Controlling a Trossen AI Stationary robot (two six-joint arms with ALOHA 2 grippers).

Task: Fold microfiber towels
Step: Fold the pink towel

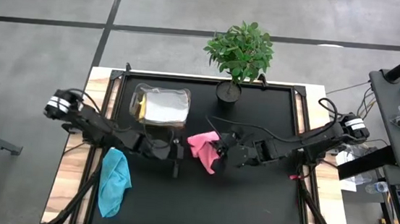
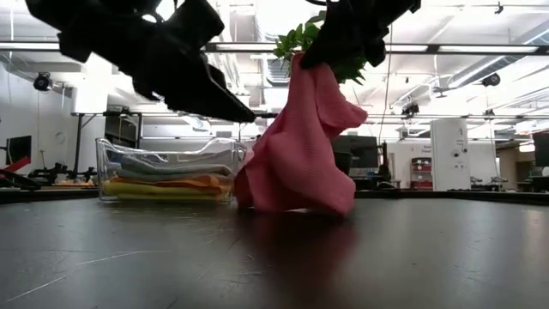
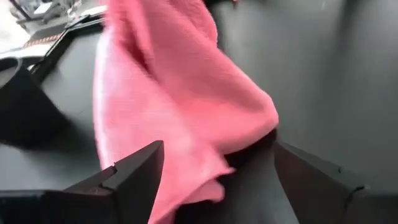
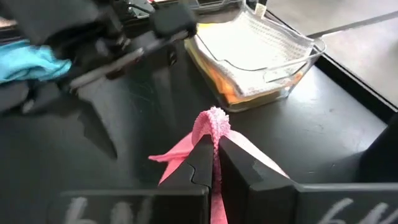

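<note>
A: Pink towel (image 1: pixel 202 148), loc?
B: Mid worktop (image 1: pixel 250 203), top pinched shut in right tool (image 4: pixel 214 152), hem touching surface.
A: Left tool (image 3: pixel 217 180)?
B: Open, just beside it.

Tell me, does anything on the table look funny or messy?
Yes: the teal towel lies crumpled at the table's left edge, apart from the towels in the clear box. The pink towel only hangs bunched from the right hand; the open left hand faces it.

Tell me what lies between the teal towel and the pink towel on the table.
In the high view, the left gripper sits between the teal towel and the pink towel.
</note>
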